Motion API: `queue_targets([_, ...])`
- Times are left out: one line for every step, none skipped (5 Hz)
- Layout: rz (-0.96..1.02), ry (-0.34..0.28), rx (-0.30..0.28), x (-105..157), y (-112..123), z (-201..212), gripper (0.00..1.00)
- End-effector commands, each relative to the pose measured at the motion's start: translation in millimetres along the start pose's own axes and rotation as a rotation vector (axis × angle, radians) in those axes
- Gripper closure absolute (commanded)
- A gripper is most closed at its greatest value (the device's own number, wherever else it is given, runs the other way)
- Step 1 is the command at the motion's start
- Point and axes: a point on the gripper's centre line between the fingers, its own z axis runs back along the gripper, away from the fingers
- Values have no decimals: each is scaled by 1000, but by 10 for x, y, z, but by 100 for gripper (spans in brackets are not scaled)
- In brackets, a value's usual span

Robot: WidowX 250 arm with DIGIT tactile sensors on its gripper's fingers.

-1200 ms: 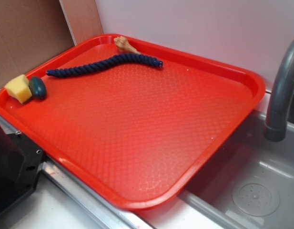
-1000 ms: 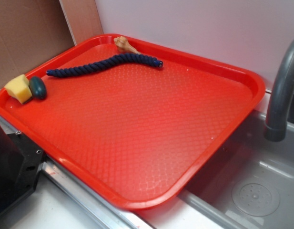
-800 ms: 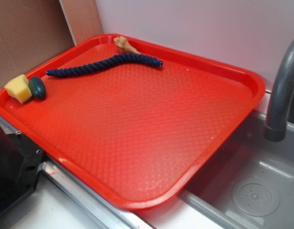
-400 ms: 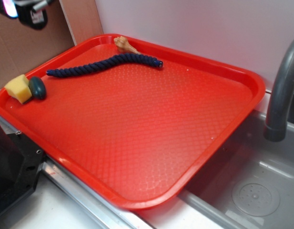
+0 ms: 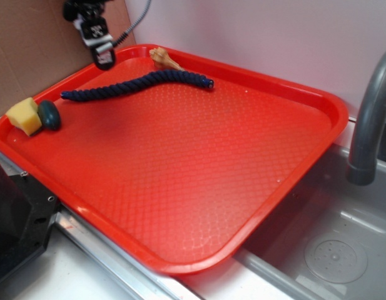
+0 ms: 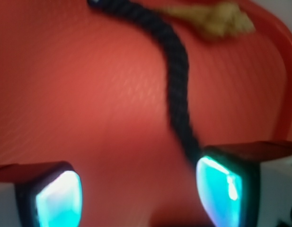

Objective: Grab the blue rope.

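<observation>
Navy blue rope [image 5: 137, 84] lies just below the wide-spread, empty pincer [image 5: 104, 58].

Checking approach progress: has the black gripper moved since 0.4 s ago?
Yes. The black gripper has travelled right and down from the frame's top-left corner; it now hangs over the far-left rim of the red plastic tray, above the dark navy twisted rope.

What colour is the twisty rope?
Dark navy blue rope, clearest in the exterior view.
</observation>
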Motion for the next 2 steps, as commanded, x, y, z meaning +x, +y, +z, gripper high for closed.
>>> queue_targets([-7, 40, 25, 502, 180, -355, 0])
queue_targets([-25, 19, 48, 539, 220, -478, 0])
